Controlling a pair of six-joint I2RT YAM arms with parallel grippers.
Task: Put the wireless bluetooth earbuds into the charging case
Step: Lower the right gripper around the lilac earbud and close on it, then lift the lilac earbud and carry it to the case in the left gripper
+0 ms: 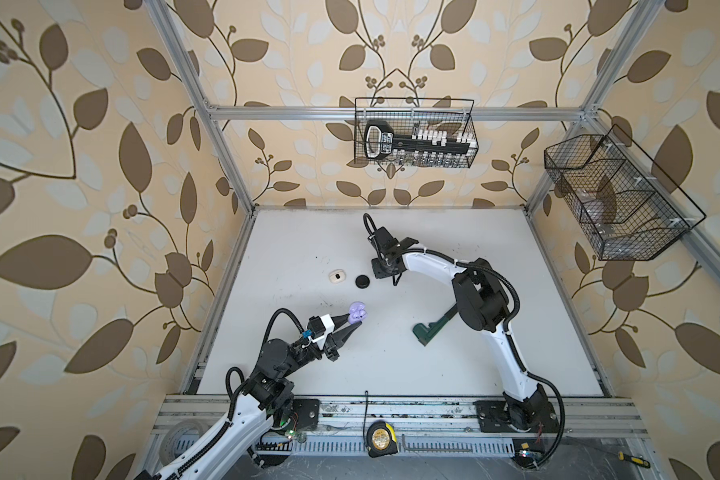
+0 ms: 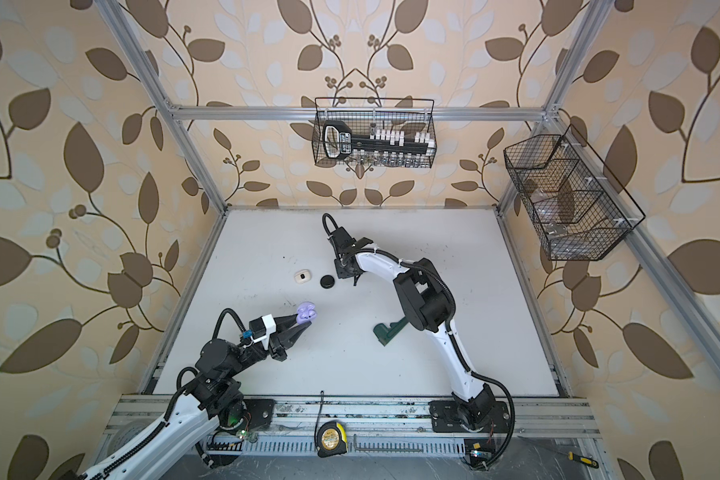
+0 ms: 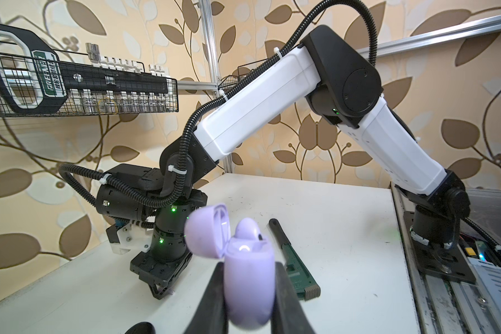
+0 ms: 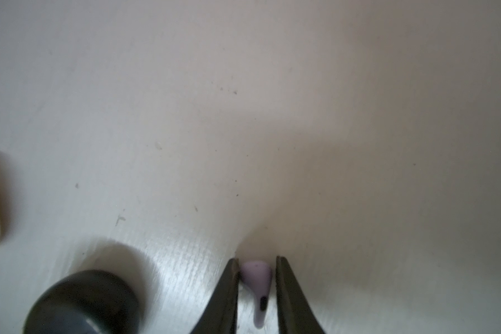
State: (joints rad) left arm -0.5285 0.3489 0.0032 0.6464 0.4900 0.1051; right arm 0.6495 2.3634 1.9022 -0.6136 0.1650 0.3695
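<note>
Holding side: the left tool [image 3: 249, 267] is clamped on the lower body of the lilac charging case [image 1: 357, 311], which appears raised off the surface [image 1: 391, 365].
Case attitude: the lid is swung open to one side, and the mouth faces up and toward the other arm. A seated earbud [image 3: 248, 231] appears to stand in one socket.
Picking side: the right tool [image 4: 257, 258] is down at the surface, jaws narrow, one on each side of the loose lilac earbud [image 4: 256, 277]. One finger touches the head and a thin gap shows at the other. It is not clamped yet.
Earbud location: flat on the surface between the fingers, near the black case [image 4: 81, 300]. It is hidden under the wrist in both top views.
Long axis: parallel with the fingers. The rounded head points toward the fingertips, the stem points back toward the wrist, and the dark contact mark faces up.
Fault, ejection: the head tapers, so squeeze on it may shoot the earbud forward or against the black case.
Fault, rotation: a grip on the head alone may let the stem swing out of line with the socket.
Fault, insertion: a skewed entry may jam or disturb the seated earbud.
Fault, scrape: fingertips at the surface may drag on lift.
Clear of the work: white case [image 1: 336, 276], green wrench [image 1: 431, 328].
</note>
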